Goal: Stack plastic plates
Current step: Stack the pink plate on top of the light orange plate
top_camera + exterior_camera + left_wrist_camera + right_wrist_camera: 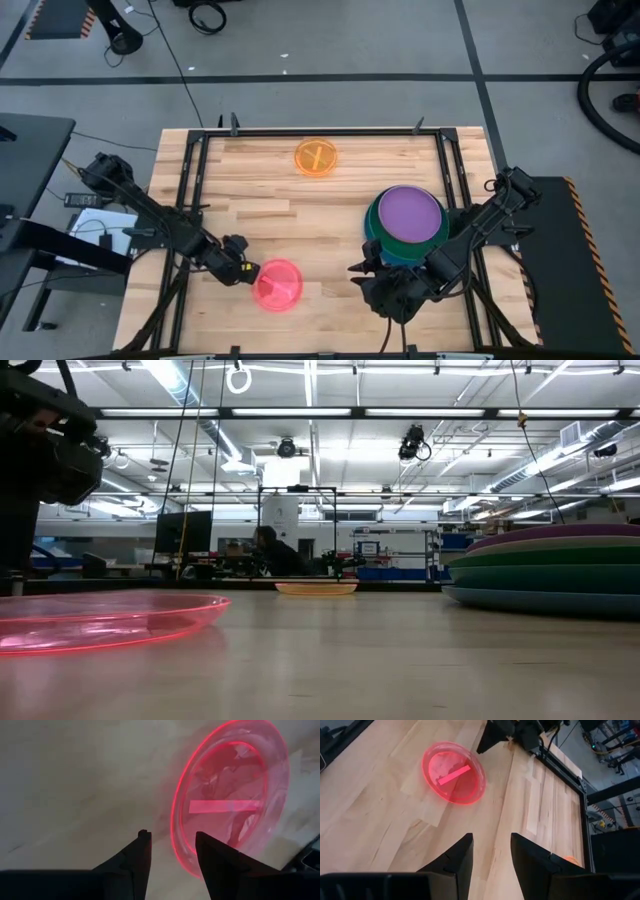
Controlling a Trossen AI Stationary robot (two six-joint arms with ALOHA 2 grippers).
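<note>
Pink plate (pixel 277 285) beside left hand (pixel 243 272), fingers parted, low over table (pixel 330 215)

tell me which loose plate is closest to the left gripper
The pink plate, right beside the open left gripper. The orange plate lies far off at the table's back edge.

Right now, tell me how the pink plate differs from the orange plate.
The pink plate lies near the table's front, right at the left tool; the orange plate lies at the far edge, with no tool near. Pink versus orange in colour. Both are small, translucent, and lie flat and unstacked.
</note>
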